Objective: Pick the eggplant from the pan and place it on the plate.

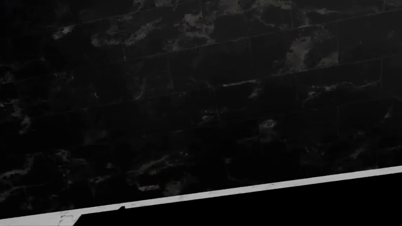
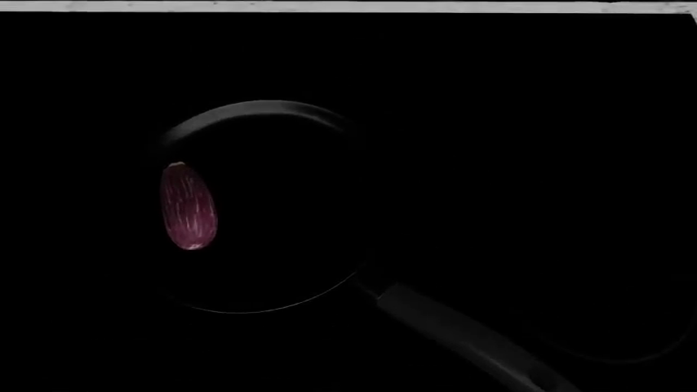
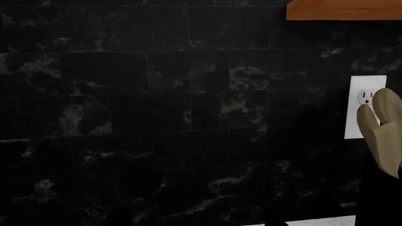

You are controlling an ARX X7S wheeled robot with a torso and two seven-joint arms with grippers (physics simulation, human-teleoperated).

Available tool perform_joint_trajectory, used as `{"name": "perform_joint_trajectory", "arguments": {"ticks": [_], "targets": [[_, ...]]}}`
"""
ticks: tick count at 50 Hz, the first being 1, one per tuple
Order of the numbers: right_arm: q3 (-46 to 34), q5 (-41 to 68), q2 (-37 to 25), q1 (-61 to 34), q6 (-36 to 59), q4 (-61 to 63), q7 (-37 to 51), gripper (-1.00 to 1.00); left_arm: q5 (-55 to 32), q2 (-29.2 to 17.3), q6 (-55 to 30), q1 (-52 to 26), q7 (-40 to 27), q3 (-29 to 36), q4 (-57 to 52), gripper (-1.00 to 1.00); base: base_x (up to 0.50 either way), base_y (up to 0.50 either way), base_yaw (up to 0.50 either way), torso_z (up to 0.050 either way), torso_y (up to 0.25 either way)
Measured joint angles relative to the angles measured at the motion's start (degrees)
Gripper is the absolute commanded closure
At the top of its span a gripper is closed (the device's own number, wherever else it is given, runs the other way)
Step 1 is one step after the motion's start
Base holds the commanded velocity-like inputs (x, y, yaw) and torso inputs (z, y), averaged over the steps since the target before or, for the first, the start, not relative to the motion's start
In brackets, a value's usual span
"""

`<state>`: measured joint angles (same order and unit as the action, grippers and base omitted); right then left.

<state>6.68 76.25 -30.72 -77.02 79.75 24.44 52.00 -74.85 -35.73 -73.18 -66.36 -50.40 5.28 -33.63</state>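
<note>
Your inventory, largest item first.

1. Black surface [image 2: 544, 122]: it fills your head view, with a thin pale strip [image 2: 348, 6] along its far edge.
2. Black marbled tile wall [image 1: 188, 94]: it fills both of your wrist views. Your left wrist view also shows a pale strip crossing below the tiles.
3. The pan [image 2: 261, 106]: round and black, it sits left of centre in your head view. A thin shiny rim marks its outline, and its long dark grey handle [image 2: 468, 335] runs toward the near right.
4. Faint curved rim [image 2: 621, 355]: it lies just beyond the handle at the near right. What it belongs to is too dark to tell.
5. Wooden edge [image 3: 342, 9] and white wall outlet [image 3: 364, 106]: both appear in your right wrist view. Tan rounded utensil shapes [image 3: 383, 132] overlap the outlet.
6. The eggplant [image 2: 188, 206]: magenta-purple with pale streaks, it lies inside the pan against the left part of the rim, its long axis pointing away from you.
7. Claws: the right one's dark fingertips just show, wide apart, at the bottom edge of your right wrist view. The left one appears in no view, so you cannot tell how far it is open or what it holds.
</note>
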Motion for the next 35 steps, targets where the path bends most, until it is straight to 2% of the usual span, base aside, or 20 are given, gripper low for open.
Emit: {"name": "perform_joint_trajectory", "arguments": {"ticks": [17, 35], "targets": [[-2.3, 2.13, 2.0, -2.64, 0.85, -2.28, 2.61, -1.0, 0.81, -0.83, 1.37, 1.48, 0.81, 0.16, -0.02, -1.0, 0.0, 0.0, 0.0, 0.0, 0.0], [-8.2, 11.37, 12.28, -7.79, 2.73, -8.99, 9.03, -1.0, 0.47, -2.17, 2.39, 3.52, 0.46, -0.75, -0.69, -1.0, 0.0, 0.0, 0.0, 0.0, 0.0]]}}
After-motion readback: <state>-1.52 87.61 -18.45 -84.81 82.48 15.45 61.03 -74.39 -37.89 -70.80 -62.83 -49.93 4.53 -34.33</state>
